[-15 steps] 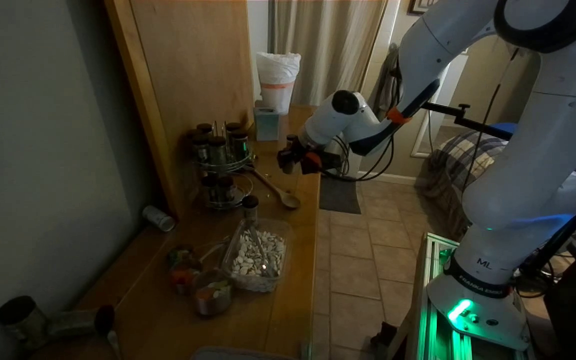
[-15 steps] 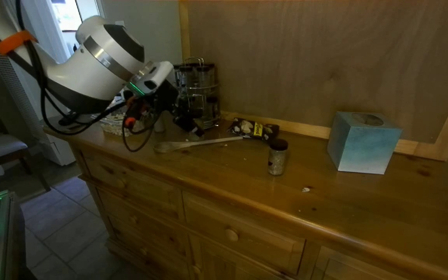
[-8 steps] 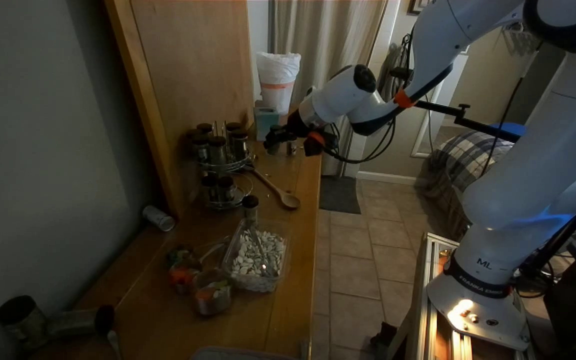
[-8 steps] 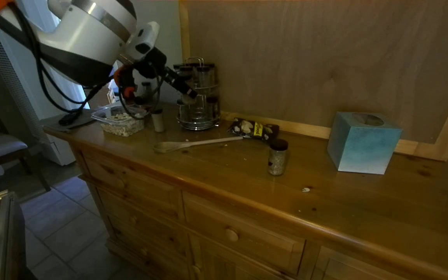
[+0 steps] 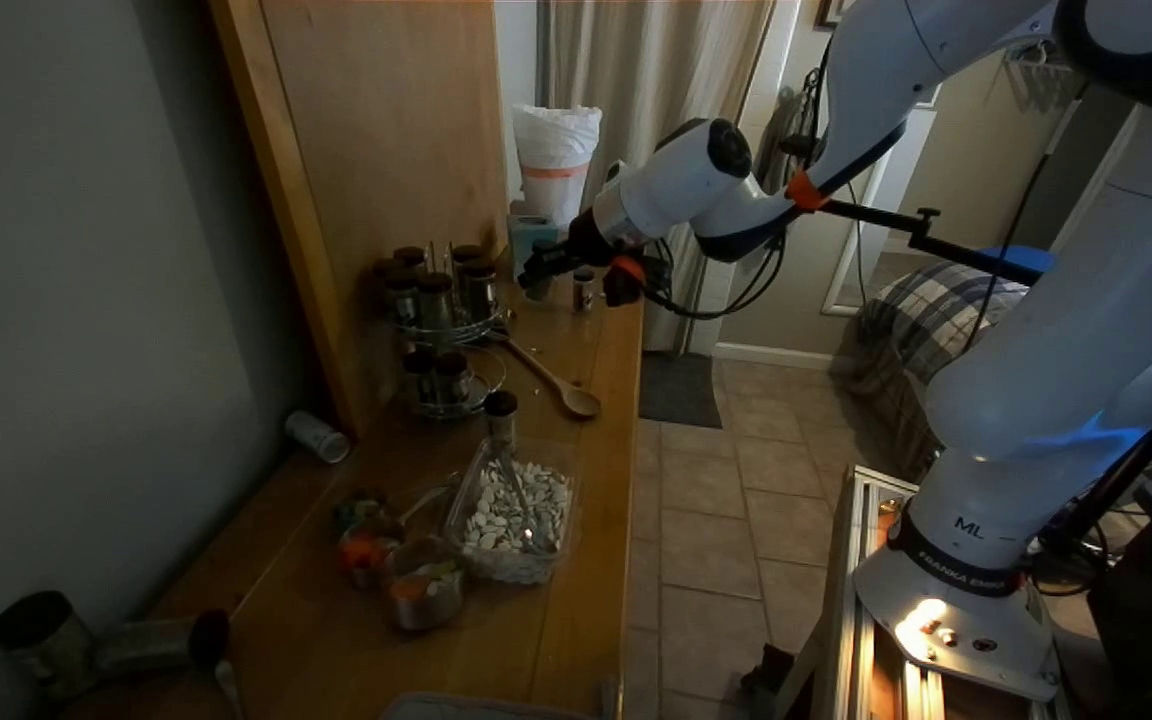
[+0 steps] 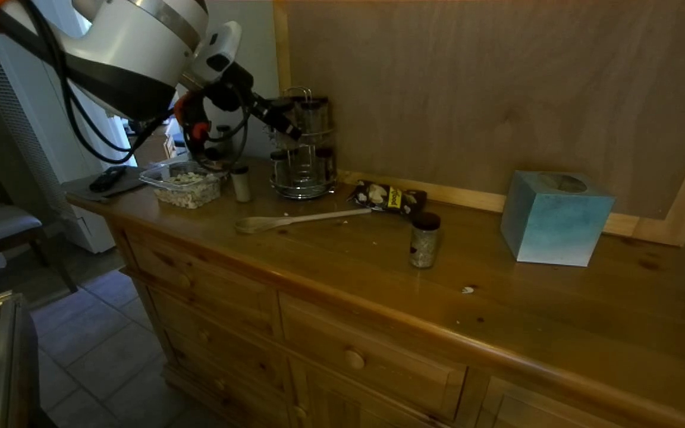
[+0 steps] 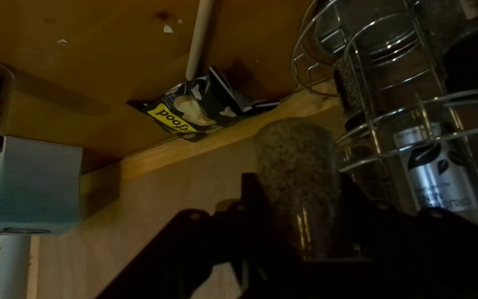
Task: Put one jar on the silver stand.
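Observation:
My gripper (image 7: 298, 182) is shut on a clear jar (image 7: 295, 158) of speckled brown contents, its fingers on both sides of the glass. In both exterior views the gripper (image 6: 296, 132) is raised above the wooden top, with the held jar (image 6: 285, 141) partly hidden by the fingers. The silver stand (image 6: 304, 195), a two-tier wire rack, has dark-lidded jars on both tiers. In the wrist view its wire rim (image 7: 369, 161) appears just right of the held jar; whether they touch I cannot tell. Another jar (image 6: 423, 246) stands upright on the wooden top.
A wooden spoon (image 6: 271, 223) and a black snack bag (image 6: 378, 195) lie near the stand. Beyond is a teal tissue box (image 6: 556, 220). A plastic tub (image 5: 526, 500) of pale pieces has a jar (image 5: 502, 425) beside it. A wooden panel (image 6: 497, 89) backs the surface.
The gripper has lifted the jar higher and carried it toward the panel, mostly in the first half second. The stand and the jars on the surface have stayed put.

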`<action>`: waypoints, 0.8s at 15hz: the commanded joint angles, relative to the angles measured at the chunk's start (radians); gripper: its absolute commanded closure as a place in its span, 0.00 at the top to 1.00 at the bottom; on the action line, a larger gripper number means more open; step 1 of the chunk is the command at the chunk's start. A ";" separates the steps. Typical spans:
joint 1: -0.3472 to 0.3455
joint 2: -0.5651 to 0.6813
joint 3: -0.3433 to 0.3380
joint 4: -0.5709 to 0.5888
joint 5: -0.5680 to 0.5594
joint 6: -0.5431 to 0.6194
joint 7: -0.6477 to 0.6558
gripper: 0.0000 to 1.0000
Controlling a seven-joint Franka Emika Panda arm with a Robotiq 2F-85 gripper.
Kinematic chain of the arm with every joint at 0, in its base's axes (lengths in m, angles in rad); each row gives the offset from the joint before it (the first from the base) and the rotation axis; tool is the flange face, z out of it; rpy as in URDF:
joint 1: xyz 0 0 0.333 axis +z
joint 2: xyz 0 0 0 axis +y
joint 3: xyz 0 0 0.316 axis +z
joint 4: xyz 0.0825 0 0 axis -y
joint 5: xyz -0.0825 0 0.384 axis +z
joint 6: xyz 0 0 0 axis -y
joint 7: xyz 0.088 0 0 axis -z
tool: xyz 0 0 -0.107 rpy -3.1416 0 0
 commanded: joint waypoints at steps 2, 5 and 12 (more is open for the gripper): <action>0.006 0.037 0.005 0.033 -0.039 0.075 -0.005 0.23; 0.002 0.077 -0.001 0.058 -0.054 0.144 -0.061 0.23; 0.035 0.175 -0.069 0.097 0.012 0.228 -0.409 0.23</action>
